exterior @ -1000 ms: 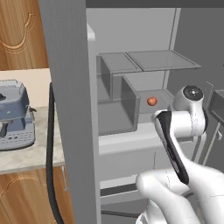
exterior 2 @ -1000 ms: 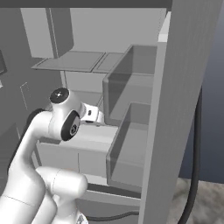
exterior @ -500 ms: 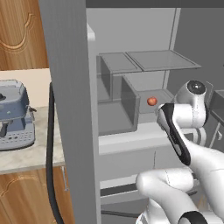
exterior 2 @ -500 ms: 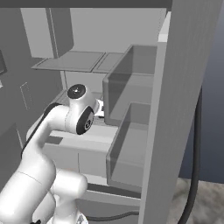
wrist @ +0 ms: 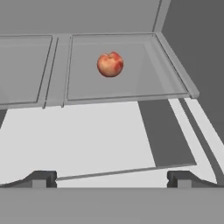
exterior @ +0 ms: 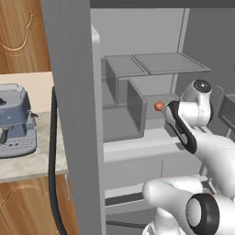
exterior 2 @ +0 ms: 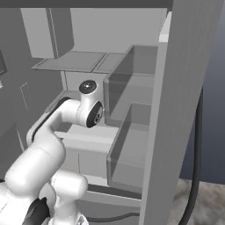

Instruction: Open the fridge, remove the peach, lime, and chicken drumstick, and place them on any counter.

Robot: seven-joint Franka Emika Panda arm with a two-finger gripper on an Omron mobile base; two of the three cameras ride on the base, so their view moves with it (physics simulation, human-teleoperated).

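Hand view looks along the wide-apart gripper (wrist: pixel 111 177) straight at the peach (wrist: pixel 110 64), which sits alone on a glass shelf (wrist: pixel 144 87) well ahead of the two dark fingertips (wrist: pixel 43 178), nothing between them. From the left base view the same small orange-red peach (exterior: pixel 159 106) lies deep inside the open fridge (exterior: pixel 137 82), just beside the arm's wrist and to the right of a grey bin (exterior: pixel 120 120) whose interior, as far as can be seen, holds nothing. The step in hand seems to be the reach for the peach. To do it well, the hand should go forward level with the shelf, keeping the fruit centred between the fingers, and low enough that the pads meet its widest part rather than its top; a round fruit on smooth glass will likely roll away if nudged off-centre, so closing only once both fingers flank it looks wise. The shelf's raised front lip may catch the fingertips if the approach is too low. In the right base view the door bins (exterior 2: pixel 132 145) on the open door (exterior 2: pixel 180 110) appear empty too, though their lower parts are hidden, so I can't be sure. Neither lime nor drumstick can be picked out. The marbled counter (exterior: pixel 27 160) on the left, carrying a blue-grey coffee machine (exterior: pixel 16 121), offers a drop-off spot near the fridge.
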